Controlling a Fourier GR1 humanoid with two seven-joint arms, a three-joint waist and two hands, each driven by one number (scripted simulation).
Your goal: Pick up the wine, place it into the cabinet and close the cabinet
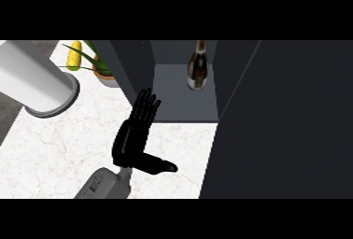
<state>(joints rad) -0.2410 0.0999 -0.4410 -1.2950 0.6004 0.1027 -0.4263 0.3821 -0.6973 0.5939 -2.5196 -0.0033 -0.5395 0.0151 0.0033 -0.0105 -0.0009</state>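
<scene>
One dark cabinet (276, 116) stands open on the marbled worktop (62, 144), with the wine (198, 67) upright on its shelf. The left robot hand (134, 135) lies beside it, fingers straight, holding nothing. A potted plant (100, 65) sits behind.

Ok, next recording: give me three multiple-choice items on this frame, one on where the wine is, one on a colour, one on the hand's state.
1. Where is the wine bottle?
A. On the cabinet shelf
B. On the counter
C. In the robot hand

2. What colour is the long item by the potted plant?
A. Red
B. Yellow
C. Blue

3. How is the left robot hand?
A. Curled round the bottle
B. Shut, holding nothing
C. Open, fingers straight

Key: 1 A, it stands upright inside the cabinet; 2 B, it is plainly yellow; 3 C, the fingers point straight toward the shelf edge, holding nothing.
</scene>
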